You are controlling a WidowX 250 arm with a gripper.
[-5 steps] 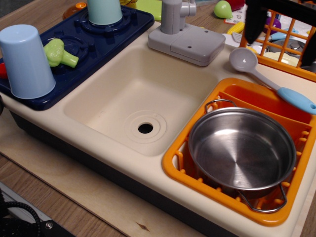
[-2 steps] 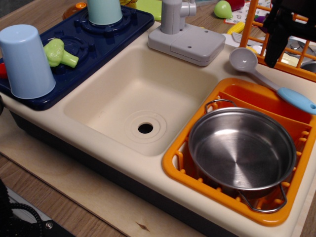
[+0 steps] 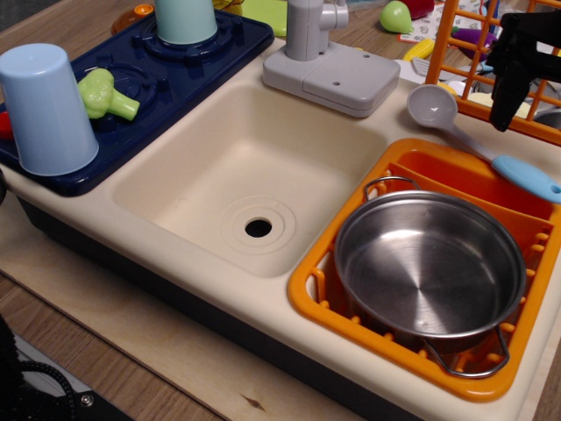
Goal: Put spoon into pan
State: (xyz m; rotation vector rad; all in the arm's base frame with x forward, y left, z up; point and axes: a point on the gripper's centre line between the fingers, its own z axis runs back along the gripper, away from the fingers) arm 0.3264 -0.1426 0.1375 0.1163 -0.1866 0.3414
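Your claw [image 3: 517, 83] hangs at the upper right edge of the view, a dark shape in front of the orange wire rack [image 3: 465, 53]. One black finger [image 3: 506, 98] points down just above the spoon's neck, apart from it. The rest of the claw runs out of view, so you cannot tell whether it is released or clenched; it grasps nothing that shows.

The spoon [image 3: 478, 140] lies untouched on the cream counter behind the orange drainer basket [image 3: 311, 285]. Its round pale grey bowl [image 3: 432, 105] rests near the grey faucet base [image 3: 331, 74], and its light blue handle [image 3: 526, 178] reaches over the back rim of the basket toward the right edge.

The pan [image 3: 429, 267] sits inside the orange basket at lower right, shiny and with nothing in it. One wire loop handle points toward the sink [image 3: 237, 175], the other toward the front corner of the basket. The spoon is just behind the pan, not in it.

To your left, the sink basin shows its drain hole [image 3: 258, 228]. On the dark blue stove tray [image 3: 175, 79] stand an upside-down light blue cup [image 3: 44, 107], a green toy vegetable [image 3: 105, 95] and a pale green cup [image 3: 186, 19]. The whole toy kitchen rests on a wooden desk [image 3: 131, 368].
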